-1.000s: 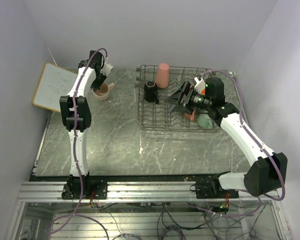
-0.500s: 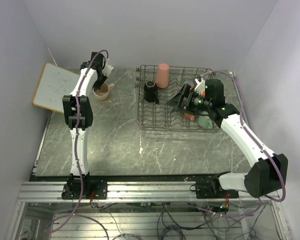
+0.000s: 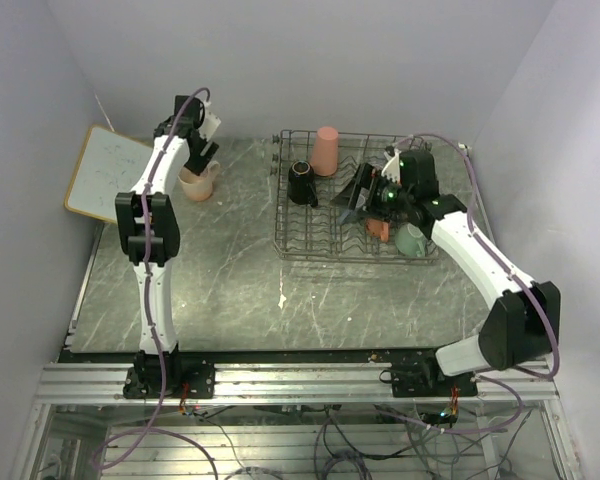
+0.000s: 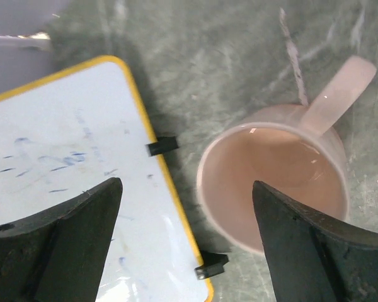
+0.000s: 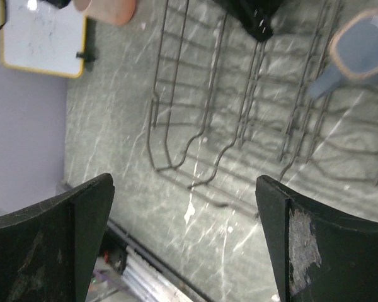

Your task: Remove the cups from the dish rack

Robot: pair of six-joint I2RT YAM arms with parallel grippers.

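— What's on the left?
— A white board [image 3: 108,172] with a yellow frame and black clips. It has faint blue scribbles, too smeared to read. Just beside it a glossy pale pink mug [image 4: 274,182] stands upright on the veined grey-green stone surface [image 3: 230,280], outside the rack, with its handle pointing away from the board
— And the left pincer [image 4: 186,189]?
— Spread wide and holding nothing, it hangs above the mug. A second ago it sat lower, close to the mug
— The rack [image 3: 310,252]?
— Dark wire with rows of tines. A shiny black mug [image 3: 302,183] and a matte pink tumbler [image 3: 326,150] sit at its back left. A grey-blue cup [image 5: 359,53] with a lighter rim sits among the wires
— The right pincer [image 5: 184,182]?
— Also spread and empty, over the middle of the rack. It has shifted a little leftward since then
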